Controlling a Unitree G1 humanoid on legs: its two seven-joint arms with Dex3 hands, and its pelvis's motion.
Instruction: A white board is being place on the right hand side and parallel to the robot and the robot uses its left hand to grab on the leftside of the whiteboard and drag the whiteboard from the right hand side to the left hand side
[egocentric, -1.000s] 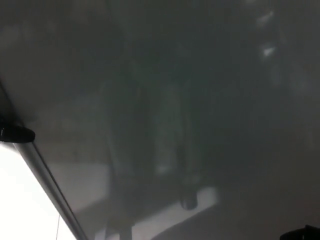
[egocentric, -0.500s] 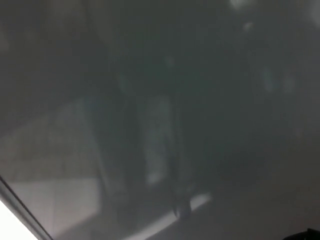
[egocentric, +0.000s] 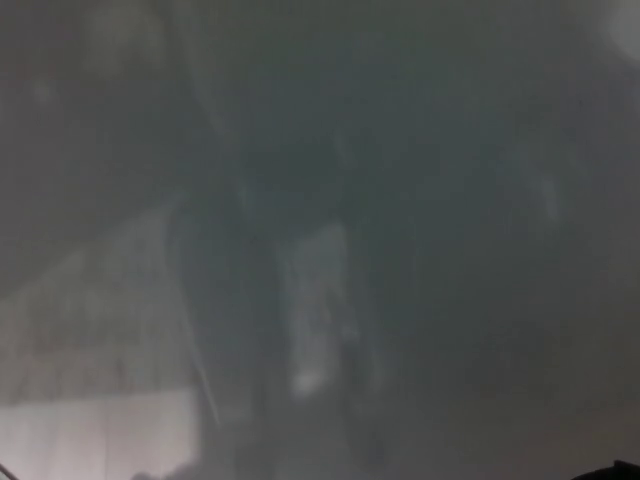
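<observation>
Whiteboard: the whiteboard (egocentric: 400, 200) fills almost the whole head view, a grey glossy face very near the camera, showing only dim, blurred reflections.
Board edge: at the very bottom left corner a thin dark sliver may be its frame; too small to be sure.
Left hand: not in view, so I cannot tell whether it grips the board's left side, is closed on nothing, or is open.
Right hand: a small dark shape (egocentric: 615, 470) at the bottom right corner may be part of the robot (it is too blurred to name); its state cannot be told.
Progress: in my judgement the drag is under way, since the board covers the view rather than standing off to the right.
Risk: with the board this near the head, it could strike the camera or torso if pulled further inward.
Risk: a one-sided pull could make the board swing or slip from the grasp unseen.
Containers: none visible, so no contents to report.
</observation>
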